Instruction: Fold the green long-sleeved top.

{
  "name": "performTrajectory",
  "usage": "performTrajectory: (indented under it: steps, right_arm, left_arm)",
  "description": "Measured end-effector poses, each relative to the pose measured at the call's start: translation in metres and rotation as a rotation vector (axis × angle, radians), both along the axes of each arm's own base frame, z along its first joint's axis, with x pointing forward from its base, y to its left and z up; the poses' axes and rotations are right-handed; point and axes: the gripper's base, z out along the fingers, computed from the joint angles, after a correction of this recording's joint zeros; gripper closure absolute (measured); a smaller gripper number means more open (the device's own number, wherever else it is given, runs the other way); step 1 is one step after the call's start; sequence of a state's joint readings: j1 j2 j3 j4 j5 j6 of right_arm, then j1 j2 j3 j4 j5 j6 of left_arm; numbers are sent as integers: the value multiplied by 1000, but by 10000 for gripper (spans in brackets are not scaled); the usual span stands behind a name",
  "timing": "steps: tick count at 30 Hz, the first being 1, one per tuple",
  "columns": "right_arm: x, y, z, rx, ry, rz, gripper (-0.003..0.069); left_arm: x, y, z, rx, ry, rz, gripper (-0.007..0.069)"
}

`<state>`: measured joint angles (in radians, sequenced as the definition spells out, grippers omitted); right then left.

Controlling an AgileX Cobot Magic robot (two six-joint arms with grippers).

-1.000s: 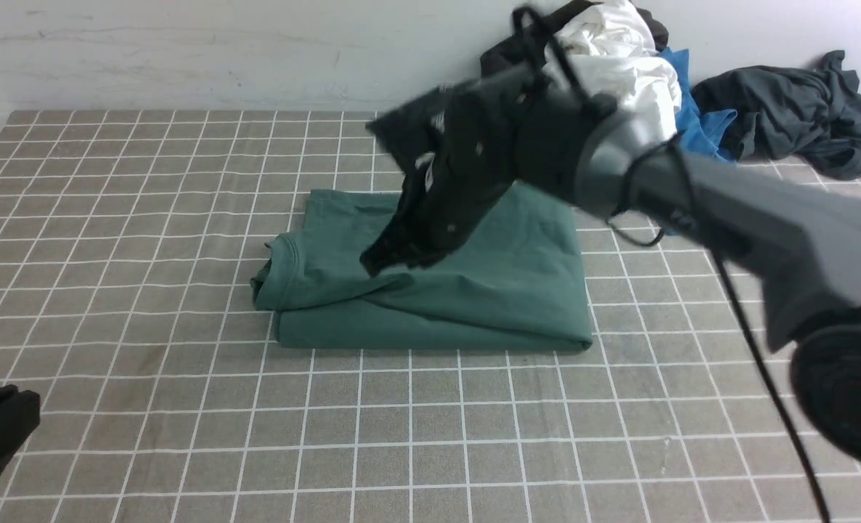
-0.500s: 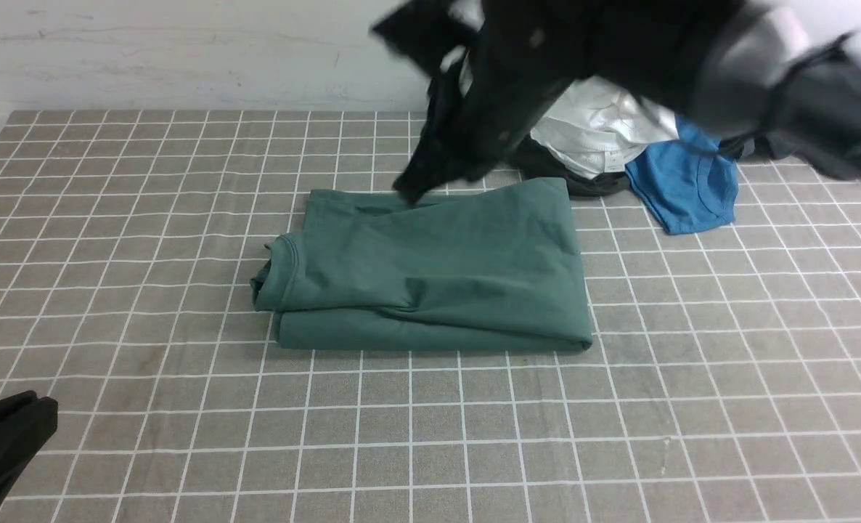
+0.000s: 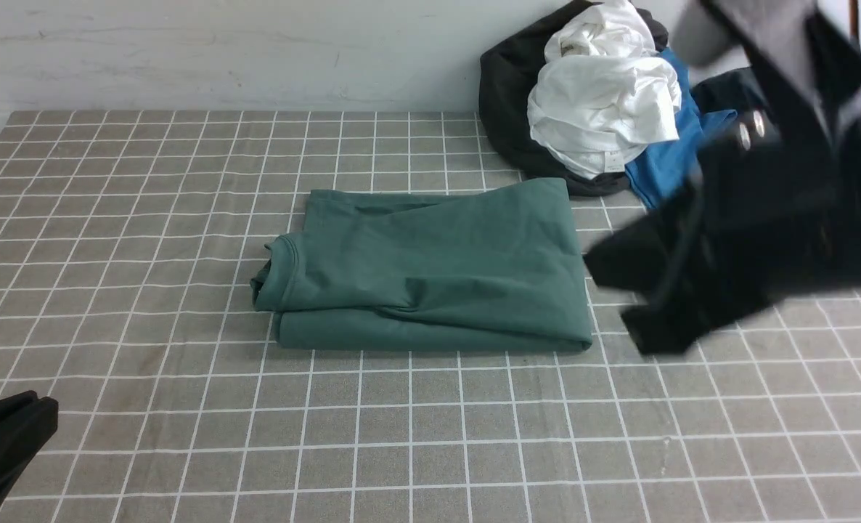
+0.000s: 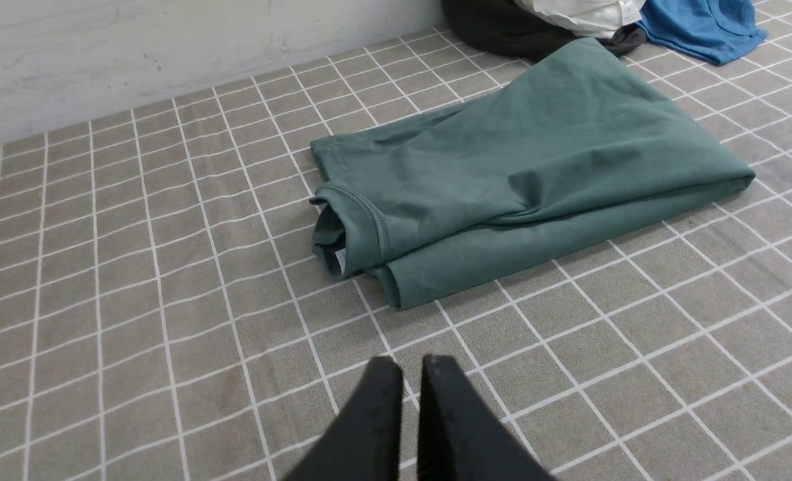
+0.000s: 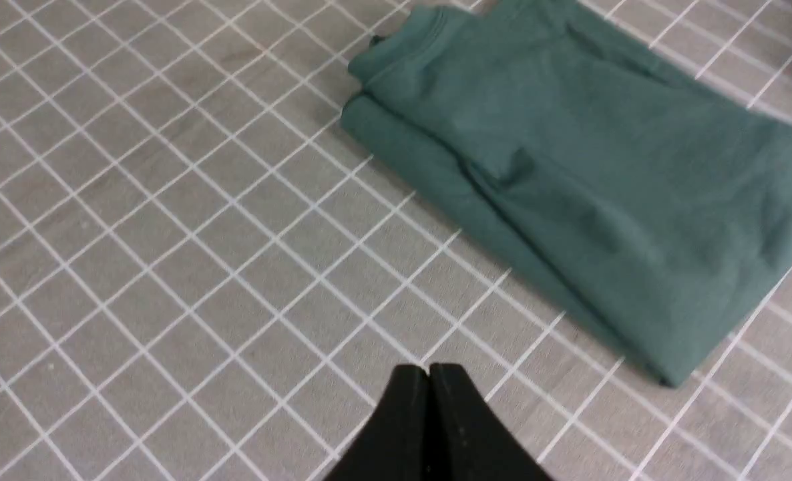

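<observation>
The green long-sleeved top [image 3: 430, 269] lies folded into a compact rectangle in the middle of the checked cloth, its ribbed neck at the left end. It also shows in the left wrist view [image 4: 523, 174] and the right wrist view [image 5: 589, 180]. My left gripper [image 4: 413, 364] is shut and empty, well above the table at the front left, apart from the top; part of that arm [image 3: 2, 436] shows in the front view. My right gripper [image 5: 429, 371] is shut and empty, above the cloth, off the top's right end. It appears blurred in the front view [image 3: 619, 298].
A pile of clothes sits at the back right by the wall: a white garment [image 3: 605, 102], a black one [image 3: 510, 94], a bright blue shirt [image 3: 674, 160] and a dark grey garment, partly hidden by my right arm [image 3: 779, 181]. The grey checked cloth [image 3: 184, 421] covers the table.
My right arm has swung from over the top's left half, up past the back, to the right side of the table. The top has not moved. The left arm barely shifted.
</observation>
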<state>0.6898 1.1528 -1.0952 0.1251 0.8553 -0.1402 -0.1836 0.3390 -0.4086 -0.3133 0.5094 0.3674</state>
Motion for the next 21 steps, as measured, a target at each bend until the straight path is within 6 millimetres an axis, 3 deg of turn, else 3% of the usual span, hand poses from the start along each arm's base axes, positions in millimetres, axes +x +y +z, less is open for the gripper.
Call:
performTrajectory:
  steps: [5, 9, 15, 21]
  right_arm:
    - [-33, -27, -78, -9, 51, -26, 670]
    - [-50, -43, -124, -60, 91, -35, 670]
    - [-58, -55, -141, -20, -4, -53, 670]
    - [-85, -85, -163, 216, -346, -99, 670]
  left_arm:
    - [0, 0, 0, 0, 0, 0, 599]
    - [0, 0, 0, 0, 0, 0, 599]
    - [0, 0, 0, 0, -1, 0, 599]
    - [0, 0, 0, 0, -1, 0, 599]
